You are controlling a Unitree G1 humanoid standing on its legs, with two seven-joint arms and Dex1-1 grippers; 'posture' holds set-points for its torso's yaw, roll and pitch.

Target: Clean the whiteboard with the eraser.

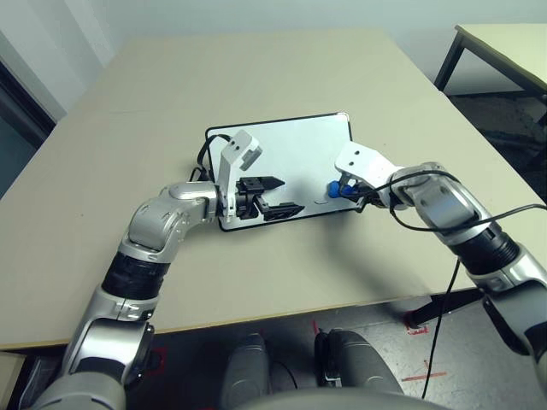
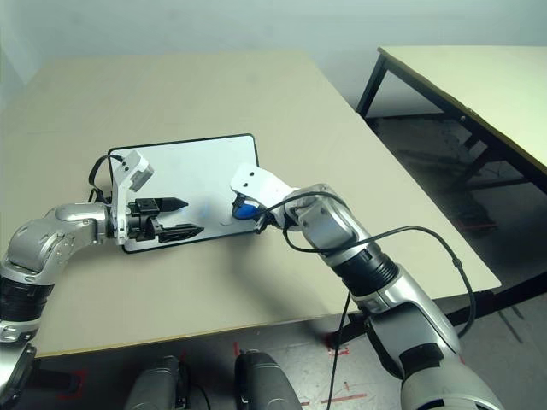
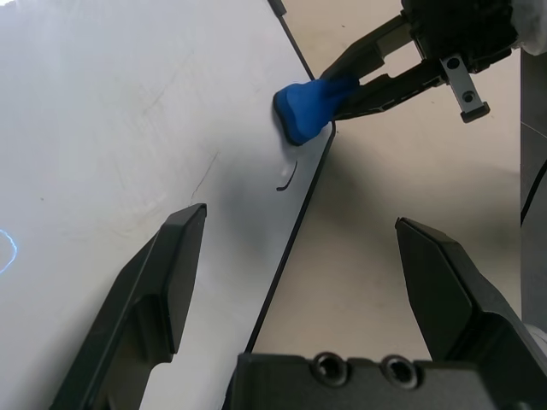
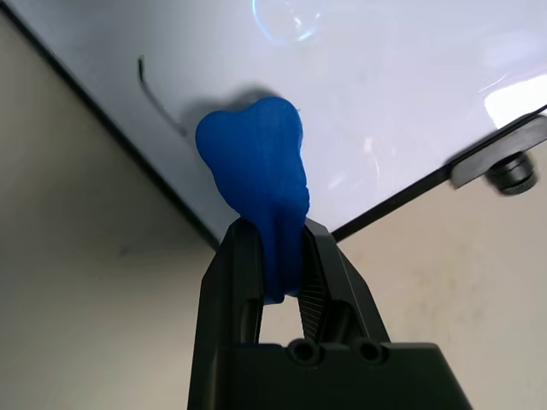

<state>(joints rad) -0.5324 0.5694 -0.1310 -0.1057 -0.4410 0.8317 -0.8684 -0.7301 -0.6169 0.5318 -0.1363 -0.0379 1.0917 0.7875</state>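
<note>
The whiteboard (image 1: pixel 299 149) lies flat in the middle of the table. My right gripper (image 4: pixel 275 231) is shut on the blue eraser (image 4: pixel 256 162), whose tip presses on the board near its front right corner (image 1: pixel 333 190). A short dark pen mark (image 4: pixel 158 94) sits just beside the eraser, close to the board's front edge. My left gripper (image 1: pixel 278 196) is open at the board's front left part. One of its fingers (image 3: pixel 162 282) hangs over the white surface and the other over the bare table beside the frame.
The beige table (image 1: pixel 282 273) has free room in front of and behind the board. A black cable (image 1: pixel 444 282) hangs from my right forearm over the front edge. A second table (image 1: pixel 504 43) stands at the far right, across a gap.
</note>
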